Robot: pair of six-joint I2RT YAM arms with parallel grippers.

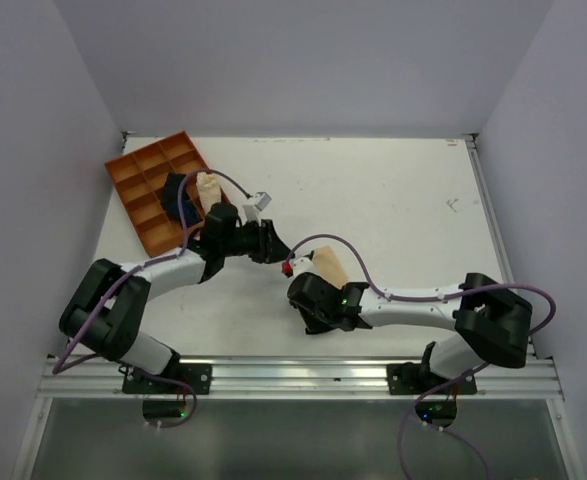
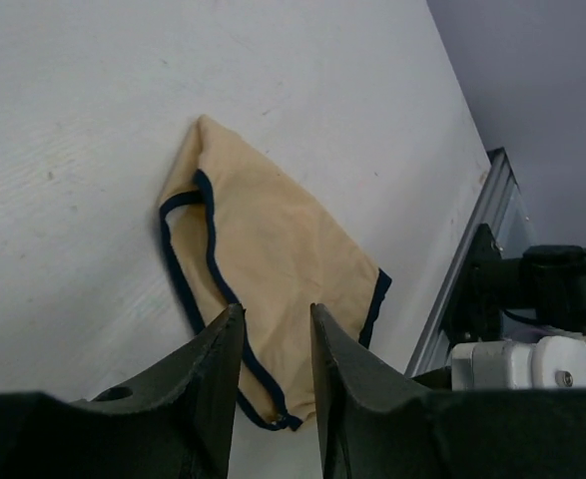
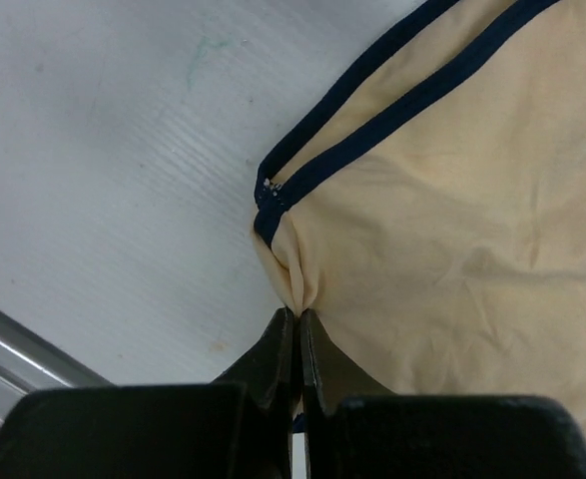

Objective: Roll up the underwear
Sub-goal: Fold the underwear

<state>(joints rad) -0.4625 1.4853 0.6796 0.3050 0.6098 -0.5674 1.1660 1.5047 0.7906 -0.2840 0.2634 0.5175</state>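
No readable text, label, brand or number shows anywhere.

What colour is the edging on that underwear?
The edging is dark navy, almost black, on tan underwear; clearest in the right wrist view.

The underwear point(image 3: 452, 230) is being shown as soft matt cloth, finely creased, with a smoother dark band along its edge. The table point(image 2: 93, 150) is being rendered as white, matt and finely ridged. The left gripper point(image 2: 276, 319) and right gripper point(image 3: 297, 317) are being seen as dull black plastic, the tray point(image 1: 133, 172) as smooth orange plastic, and the rail point(image 1: 303, 378) as pale metal.
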